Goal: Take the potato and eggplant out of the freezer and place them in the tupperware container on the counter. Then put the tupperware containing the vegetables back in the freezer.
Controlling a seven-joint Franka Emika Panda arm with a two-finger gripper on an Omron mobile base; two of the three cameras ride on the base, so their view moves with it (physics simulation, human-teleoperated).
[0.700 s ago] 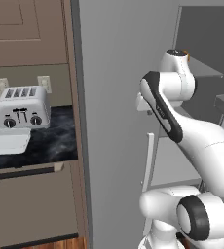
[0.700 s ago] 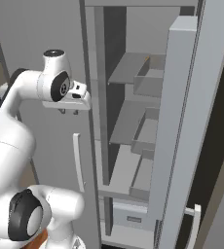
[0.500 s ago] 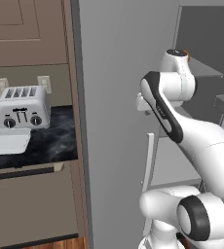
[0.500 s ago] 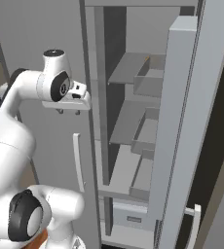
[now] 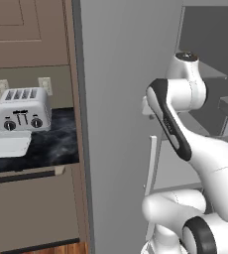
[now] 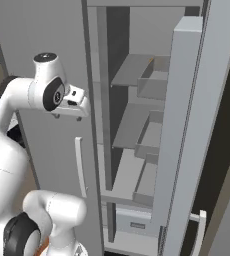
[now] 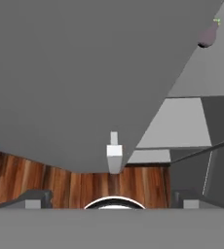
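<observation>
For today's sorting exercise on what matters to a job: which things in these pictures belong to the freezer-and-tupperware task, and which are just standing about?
Belong to the job:
- tall grey freezer with open door
- small purple-mauve eggplant on a grey shelf
- shallow white tupperware container
- black marble-look counter
- open two-finger gripper

Just standing about:
- silver four-slot toaster
- brown wooden cabinets

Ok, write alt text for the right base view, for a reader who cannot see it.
A tall grey freezer stands with its right door swung open, showing grey inner shelves and a drawer at the bottom. The robot's white arm rises from the lower left, its hand raised in front of the closed left door, above that door's white vertical handle.
</observation>
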